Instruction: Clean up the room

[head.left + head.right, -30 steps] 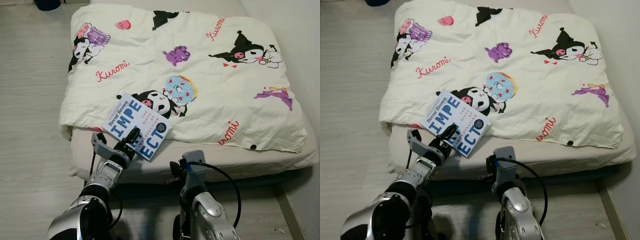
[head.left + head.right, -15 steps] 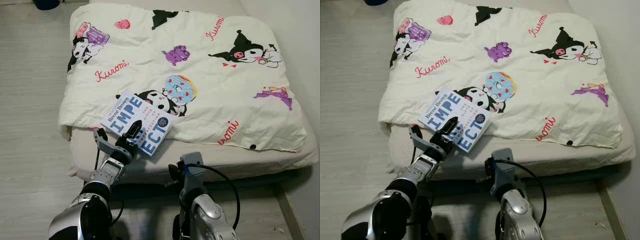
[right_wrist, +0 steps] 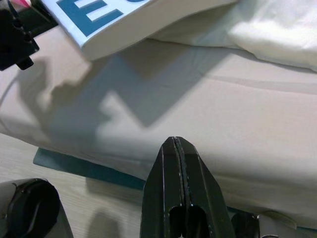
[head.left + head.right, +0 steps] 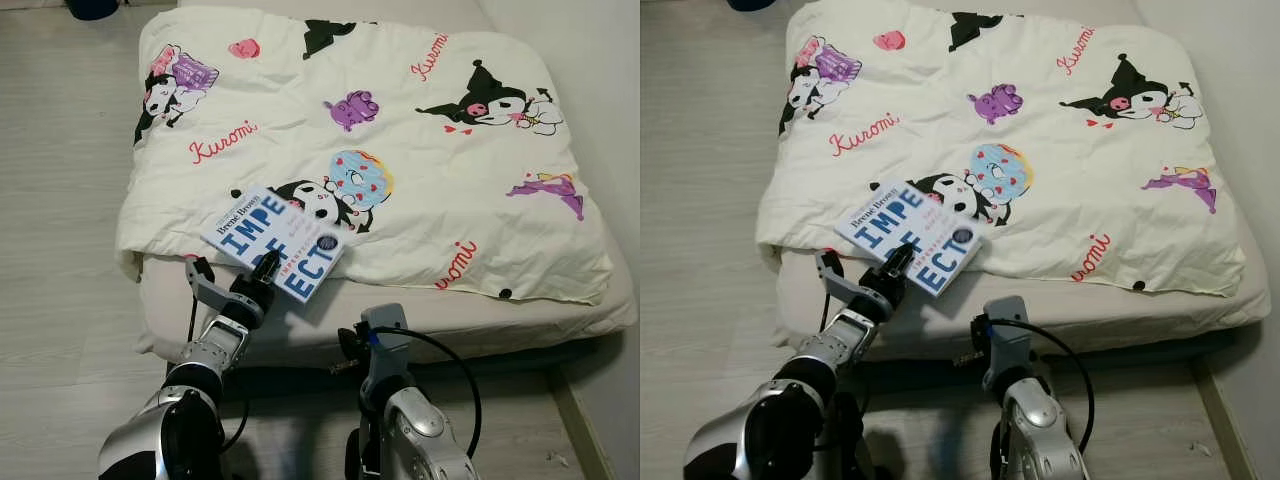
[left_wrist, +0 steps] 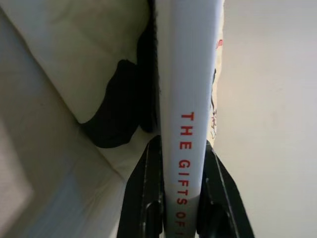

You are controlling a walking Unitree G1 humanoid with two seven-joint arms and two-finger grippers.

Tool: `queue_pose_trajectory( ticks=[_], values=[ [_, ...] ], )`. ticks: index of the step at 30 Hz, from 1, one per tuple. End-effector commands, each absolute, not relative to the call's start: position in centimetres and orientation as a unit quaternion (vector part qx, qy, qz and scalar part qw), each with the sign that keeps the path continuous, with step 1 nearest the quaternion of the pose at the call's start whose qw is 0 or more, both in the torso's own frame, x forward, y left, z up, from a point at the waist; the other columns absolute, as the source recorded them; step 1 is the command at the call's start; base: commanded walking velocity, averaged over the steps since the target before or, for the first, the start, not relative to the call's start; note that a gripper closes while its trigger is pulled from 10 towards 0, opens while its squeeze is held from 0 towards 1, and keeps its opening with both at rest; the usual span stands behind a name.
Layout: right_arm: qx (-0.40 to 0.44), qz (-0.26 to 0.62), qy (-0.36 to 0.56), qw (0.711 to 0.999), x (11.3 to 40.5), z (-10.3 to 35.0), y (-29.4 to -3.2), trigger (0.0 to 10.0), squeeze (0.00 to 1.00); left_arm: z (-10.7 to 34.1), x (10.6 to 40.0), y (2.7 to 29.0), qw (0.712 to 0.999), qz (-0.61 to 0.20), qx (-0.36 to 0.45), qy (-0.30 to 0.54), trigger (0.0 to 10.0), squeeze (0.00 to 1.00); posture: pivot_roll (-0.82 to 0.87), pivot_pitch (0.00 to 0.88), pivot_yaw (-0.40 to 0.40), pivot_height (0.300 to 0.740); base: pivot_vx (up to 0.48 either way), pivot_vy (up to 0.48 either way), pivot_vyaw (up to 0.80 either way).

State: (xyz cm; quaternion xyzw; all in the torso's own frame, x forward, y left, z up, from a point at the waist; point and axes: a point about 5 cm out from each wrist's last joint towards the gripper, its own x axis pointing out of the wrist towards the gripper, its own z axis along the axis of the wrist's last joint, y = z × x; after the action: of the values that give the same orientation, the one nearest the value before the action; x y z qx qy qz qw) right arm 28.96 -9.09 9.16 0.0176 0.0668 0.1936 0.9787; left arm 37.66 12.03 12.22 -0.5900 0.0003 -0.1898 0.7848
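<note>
Leftmost, our left gripper (image 4: 262, 272) has its two black fingers clamped on the near edge of the book (image 4: 272, 243), one finger each side of the white spine in the left wrist view, where red lettering reads "THE GIFTS OF". The book sits tilted, its near end raised off the cartoon-print duvet (image 4: 440, 150) at the front corner of the mattress (image 4: 1110, 310), casting a shadow on the sheet below.

We judge the step in hand to be lifting the book clear of the bed. To do it well we would keep the pinch firm, since the hold is at one edge and the far end will sag or swing, and raise it straight so it does not drag the duvet.

Further right, our right gripper (image 3: 179, 188) hangs low before the mattress side, fingers pressed together with nothing between them.

Hard to tell: how deep the fingers reach onto the cover, and whether the book's far corner touches the duvet.
</note>
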Motion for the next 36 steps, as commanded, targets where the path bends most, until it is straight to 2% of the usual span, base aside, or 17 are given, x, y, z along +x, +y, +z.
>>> queue_pose_trajectory(
  ticks=[1, 11, 15, 17, 20, 22, 23, 25, 28, 30, 31, 32, 33, 34, 36],
  values=[
    [0.011, 0.193, 0.089, 0.977, 28.5, 8.0, -9.2, 10.0, 0.00, 11.7, 37.3, 11.5, 0.772, -0.198, -0.604, 0.002, 0.0, 0.00, -0.22, 0.450, -0.019, 0.553, 0.000, 0.000, 0.00],
    [0.006, 0.193, 0.086, 0.977, 29.0, 8.1, -9.2, 10.0, 0.00, 11.5, 36.9, 11.3, 0.775, -0.225, -0.590, 0.000, 0.0, 0.00, -0.19, 0.424, -0.018, 0.553, 0.000, 0.000, 0.00],
    [0.006, 0.189, 0.083, 0.979, 29.3, 8.1, -9.5, 10.0, 0.00, 12.2, 37.0, 10.9, 0.792, -0.266, -0.550, -0.006, 0.0, 0.00, -0.17, 0.409, -0.013, 0.553, 0.000, 0.000, 0.00],
    [0.009, 0.175, 0.079, 0.981, 29.7, 7.9, -10.1, 10.0, 0.00, 13.4, 36.8, 10.7, 0.829, -0.309, -0.465, -0.030, 0.0, 0.00, -0.13, 0.378, -0.008, 0.553, 0.000, 0.000, 0.00],
    [0.012, 0.168, 0.077, 0.983, 29.9, 7.9, -10.4, 10.0, 0.00, 14.0, 36.5, 11.2, 0.845, -0.311, -0.433, -0.049, 0.0, 0.00, -0.11, 0.357, -0.005, 0.553, 0.000, 0.000, 0.00],
    [0.016, 0.155, 0.074, 0.985, 30.3, 7.8, -10.9, 10.0, 0.00, 14.9, 35.6, 13.2, 0.867, -0.284, -0.399, -0.089, 0.0, 0.00, -0.09, 0.321, -0.009, 0.553, 0.000, 0.000, 0.00],
    [0.016, 0.155, 0.074, 0.985, 30.3, 7.8, -10.9, 10.0, 0.00, 14.9, 35.6, 13.2, 0.867, -0.284, -0.399, -0.089, 0.0, 0.00, -0.09, 0.321, -0.009, 0.553, 0.000, 0.000, 0.00],
    [0.016, 0.148, 0.074, 0.986, 30.5, 7.6, -11.3, 10.0, 0.00, 15.1, 35.0, 14.9, 0.889, -0.250, -0.368, -0.108, 0.0, 0.00, -0.07, 0.301, -0.013, 0.553, 0.000, 0.000, 0.00],
    [0.016, 0.145, 0.074, 0.987, 30.6, 7.6, -11.5, 10.0, 0.00, 15.1, 34.7, 15.7, 0.902, -0.233, -0.346, -0.113, 0.0, 0.00, -0.06, 0.290, -0.016, 0.553, 0.000, 0.000, 0.00],
    [0.015, 0.137, 0.075, 0.988, 30.7, 7.4, -11.8, 10.0, 0.00, 15.0, 34.2, 17.6, 0.930, -0.184, -0.295, -0.120, 0.0, 0.00, -0.05, 0.267, -0.018, 0.553, 0.000, 0.000, 0.00],
    [0.015, 0.137, 0.075, 0.988, 30.7, 7.4, -11.8, 10.0, 0.00, 15.0, 34.2, 17.6, 0.930, -0.184, -0.295, -0.120, 0.0, 0.00, -0.05, 0.267, -0.018, 0.553, 0.000, 0.000, 0.00],
    [0.015, 0.134, 0.075, 0.988, 30.8, 7.3, -11.8, 10.0, 0.00, 14.8, 34.0, 18.4, 0.942, -0.161, -0.269, -0.117, 1.3, 0.00, -0.05, 0.267, -0.018, 0.553, 0.000, 0.000, 0.00],
    [0.013, 0.131, 0.076, 0.988, 30.8, 7.2, -11.9, 10.0, 0.00, 14.5, 33.7, 18.8, 0.953, -0.147, -0.241, -0.108, 10.0, 0.00, -0.04, 0.259, -0.020, 0.553, 0.000, 0.000, 0.00],
    [0.013, 0.131, 0.076, 0.988, 30.8, 7.2, -11.9, 10.0, 0.00, 14.5, 33.7, 18.8, 0.953, -0.147, -0.241, -0.108, 10.0, 0.00, -0.04, 0.259, -0.020, 0.553, 0.000, 0.000, 0.00],
    [0.012, 0.127, 0.075, 0.989, 30.9, 7.0, -12.0, 10.0, 0.00, 13.9, 33.2, 19.2, 0.970, -0.124, -0.191, -0.088, 10.0, 0.00, -0.04, 0.257, -0.021, 0.553, 0.000, 0.000, 0.00]
  ],
)
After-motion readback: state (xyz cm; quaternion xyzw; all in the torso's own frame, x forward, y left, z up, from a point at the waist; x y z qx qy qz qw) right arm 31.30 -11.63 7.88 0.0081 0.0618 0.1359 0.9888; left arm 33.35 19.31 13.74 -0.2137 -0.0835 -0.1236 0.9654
